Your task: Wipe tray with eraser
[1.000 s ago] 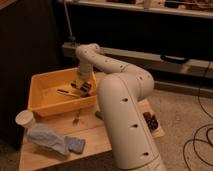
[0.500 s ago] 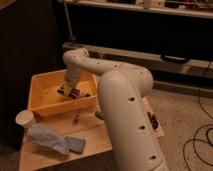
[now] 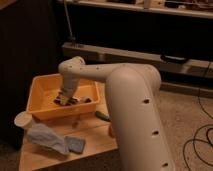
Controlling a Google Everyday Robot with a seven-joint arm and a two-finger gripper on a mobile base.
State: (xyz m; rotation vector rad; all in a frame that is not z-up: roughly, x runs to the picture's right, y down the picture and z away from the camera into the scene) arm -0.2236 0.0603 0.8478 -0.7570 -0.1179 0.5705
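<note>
The yellow-orange tray (image 3: 44, 109) stands on the far left part of a small wooden table. My white arm reaches over it from the right and bends down over it. My gripper (image 3: 64, 97) is over the tray, well above its floor, near the middle. The small dark thing with light stripes at the gripper's tip is part of the gripper itself. I cannot tell whether the gripper holds the eraser.
A wooden table (image 3: 95, 140) carries the tray. A white cup (image 3: 22, 120) stands at the tray's front left corner. A pale cloth (image 3: 46, 137) and a blue pad (image 3: 76, 144) lie in front. A green cucumber-like thing lies at the tray's front right.
The arm's wrist has swung left across the tray, from its right side to its middle, staying well above the tray floor.
</note>
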